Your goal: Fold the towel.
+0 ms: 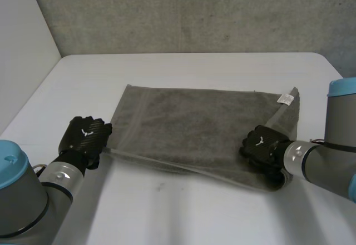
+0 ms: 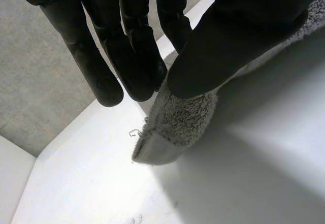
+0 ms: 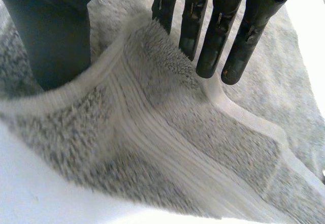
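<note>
The towel (image 1: 206, 125) stretches lengthwise between the hands, the left hand (image 1: 83, 134) pinching one near corner and the right hand (image 1: 258, 144) open at the other, its far edge flat on the table (image 1: 167, 67) beyond both.

A white table (image 1: 183, 211) is seen in the head view, and its far edge is met by a rough grey wall (image 1: 194, 11) that looks like concrete. On the left side the table is bounded by a plain white side panel (image 1: 22, 45). A small dark speck (image 1: 159, 188) is noted on the near part of the table. In the left wrist view, wall and panel are shown meeting at the table's corner.
</note>
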Available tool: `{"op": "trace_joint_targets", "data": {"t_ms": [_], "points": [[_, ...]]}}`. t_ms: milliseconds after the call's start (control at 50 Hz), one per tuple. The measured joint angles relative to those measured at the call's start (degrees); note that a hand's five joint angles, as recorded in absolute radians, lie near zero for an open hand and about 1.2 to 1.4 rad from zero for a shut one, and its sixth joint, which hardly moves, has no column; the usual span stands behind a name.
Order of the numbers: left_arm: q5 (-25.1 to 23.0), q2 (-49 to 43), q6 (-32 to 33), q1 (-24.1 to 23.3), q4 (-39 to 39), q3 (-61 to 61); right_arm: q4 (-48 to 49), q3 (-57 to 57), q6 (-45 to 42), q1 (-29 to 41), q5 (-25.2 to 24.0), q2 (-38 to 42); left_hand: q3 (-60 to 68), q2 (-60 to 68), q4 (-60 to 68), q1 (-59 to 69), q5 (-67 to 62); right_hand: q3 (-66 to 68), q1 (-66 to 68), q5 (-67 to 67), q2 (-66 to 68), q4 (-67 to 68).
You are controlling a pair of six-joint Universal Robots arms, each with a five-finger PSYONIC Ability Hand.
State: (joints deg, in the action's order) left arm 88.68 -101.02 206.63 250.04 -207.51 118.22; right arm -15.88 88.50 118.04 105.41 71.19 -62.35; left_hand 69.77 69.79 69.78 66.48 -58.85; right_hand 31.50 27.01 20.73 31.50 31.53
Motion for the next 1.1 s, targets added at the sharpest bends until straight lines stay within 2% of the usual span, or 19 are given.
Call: {"op": "trace_joint_targets", "data": {"t_ms": [320,340,360,400,420,480,560,660,800,920,960,1100], "points": [[0.0,-0.03,0.0,0.01,0.0,0.07,-0.45,0.35,-3.08,-2.78,0.14,-1.97,0.0,0.0,0.0,0.0,0.0,-0.26,-0.05,-0.14,0.0,-0.43],[0.0,-0.04,0.0,0.01,0.0,0.08,-0.41,0.32,-3.29,-2.92,0.22,-2.04,0.0,0.0,0.0,0.0,0.0,1.25,1.07,1.05,1.33,0.95],[0.0,-0.04,0.0,0.01,0.0,0.08,-0.24,0.15,-3.51,-3.16,0.35,-2.11,0.0,0.0,0.0,0.0,0.0,18.69,17.02,16.21,18.98,17.55],[0.0,-0.05,0.0,0.01,0.0,0.07,0.13,-0.26,-3.55,-3.5,0.64,-2.15,0.0,0.0,0.0,0.0,0.0,18.69,17.02,16.21,18.98,17.55],[0.0,-0.05,0.0,0.01,0.0,0.07,0.33,-0.52,-3.5,-3.68,0.84,-2.18,0.0,0.0,0.0,0.0,0.0,30.76,26.46,29.58,31.23,30.91],[0.0,-0.03,0.0,0.01,0.0,0.0,1.66,-1.84,-2.7,-4.65,2.36,-2.37,0.0,0.0,0.0,0.0,0.0,35.78,27.72,34.6,35.61,36.38],[0.0,0.01,0.0,0.0,0.04,-0.09,3.5,-2.89,-0.21,-5.61,4.52,-3.01,0.0,0.0,0.0,0.0,0.0,35.79,27.72,34.72,35.61,36.59],[0.07,1.11,0.05,-0.03,0.55,-0.74,6.56,-3.05,9.7,-7.11,7.58,-7.97,0.0,0.0,0.0,0.0,0.0,35.79,27.72,34.74,35.61,36.62],[0.16,7.24,-0.15,0.01,2.8,-3.28,6.74,-2.05,20.09,-9.39,8.16,-17.8,0.0,0.0,0.0,0.0,0.0,35.88,27.72,34.75,35.61,36.63],[0.24,14.4,-0.63,0.27,6.96,-8.19,3.3,-3.88,22.07,-10.08,8.37,-25.17,0.0,0.0,0.0,0.0,0.0,36.08,27.72,34.75,35.61,36.64],[0.25,18.81,-0.97,0.6,11.14,-12.74,-1.64,-6.46,21.97,-10.43,8.53,-29.52,0.0,0.0,0.0,0.0,0.0,36.08,27.72,34.76,35.61,36.64],[0.21,21.38,-1.1,1.33,17.88,-19.0,-8.68,-9.57,20.57,-10.61,8.68,-31.99,0.0,0.0,0.0,0.0,0.0,36.08,27.72,34.76,35.61,36.64]]}}
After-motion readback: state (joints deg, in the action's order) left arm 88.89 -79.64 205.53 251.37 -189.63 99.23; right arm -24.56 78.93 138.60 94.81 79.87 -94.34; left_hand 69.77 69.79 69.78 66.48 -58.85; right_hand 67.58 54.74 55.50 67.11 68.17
